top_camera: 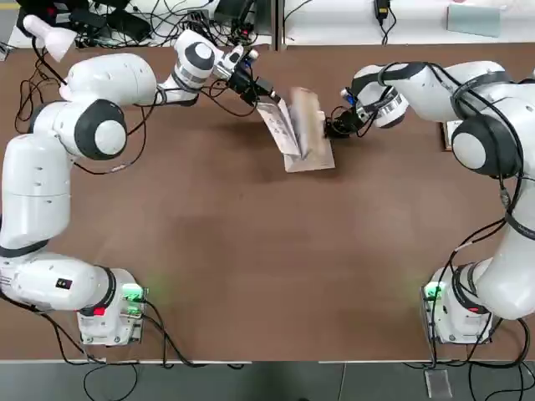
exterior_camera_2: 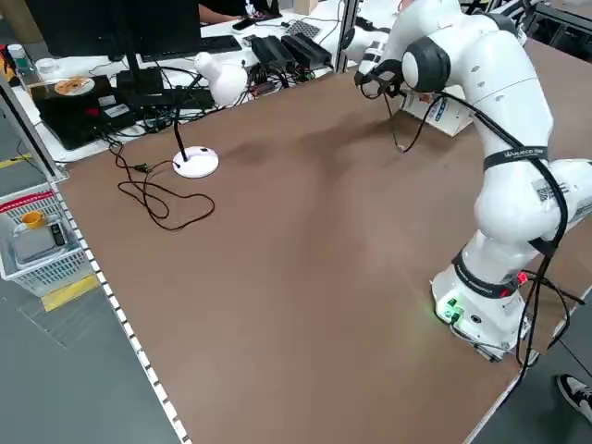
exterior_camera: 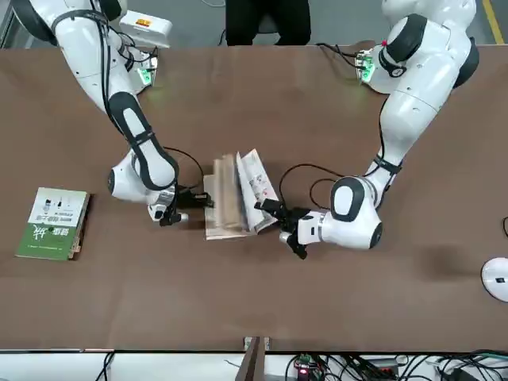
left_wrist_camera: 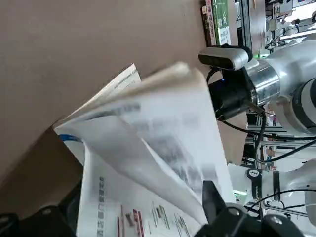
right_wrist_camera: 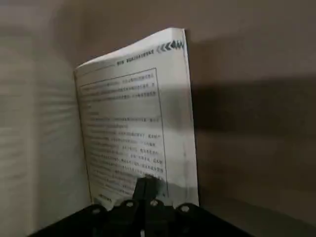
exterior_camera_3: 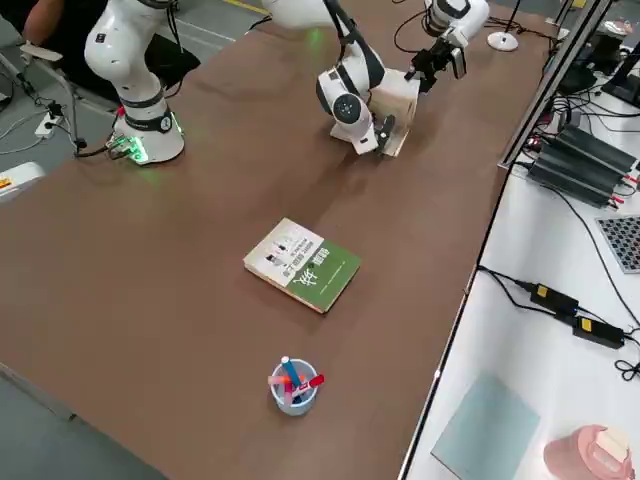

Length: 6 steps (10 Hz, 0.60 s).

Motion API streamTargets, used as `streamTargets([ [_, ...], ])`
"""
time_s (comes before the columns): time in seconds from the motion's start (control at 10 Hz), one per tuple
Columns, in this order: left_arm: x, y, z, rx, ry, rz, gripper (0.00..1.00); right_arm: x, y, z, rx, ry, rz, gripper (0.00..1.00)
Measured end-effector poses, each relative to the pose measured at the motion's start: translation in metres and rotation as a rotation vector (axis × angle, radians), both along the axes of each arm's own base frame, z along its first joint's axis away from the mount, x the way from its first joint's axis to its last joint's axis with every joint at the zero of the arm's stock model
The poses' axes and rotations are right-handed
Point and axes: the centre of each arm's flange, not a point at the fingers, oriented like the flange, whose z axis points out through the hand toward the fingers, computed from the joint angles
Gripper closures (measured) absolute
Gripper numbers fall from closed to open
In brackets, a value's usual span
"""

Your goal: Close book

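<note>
Has the arm bases (top_camera: 113, 307) set along the near edge of the brown table (top_camera: 267, 251). Farther out, to the robot's right, shows the green-and-white book (exterior_camera_3: 303, 265), lying flat, and then a cup of pens. Across in the far part of the table, between the two grippers, has the book (top_camera: 311, 150) partly open, cream pages spread and white cover raised on the robot's left. Brings the right gripper (right_wrist_camera: 146, 181) to the printed page on the robot's right, fingers pressed together. Places the left gripper (left_wrist_camera: 144, 190) by the raised cover, fingers spread wide, with loose-looking leaves and cover between; cannot tell whether touching. Beyond the table, shows a white desk (top_camera: 351, 21) with cables and a pale blue-green pad (top_camera: 474, 20).
</note>
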Motion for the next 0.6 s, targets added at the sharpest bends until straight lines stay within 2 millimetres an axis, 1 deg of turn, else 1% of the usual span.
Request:
streamTargets([
  [0.6, -0.0002, -0.0027, 0.0084, 0.004, 0.021, 0.015, 0.03, 0.0018, -0.0038, 0.0000, 0.000, 0.001, -0.008, 0.99],
])
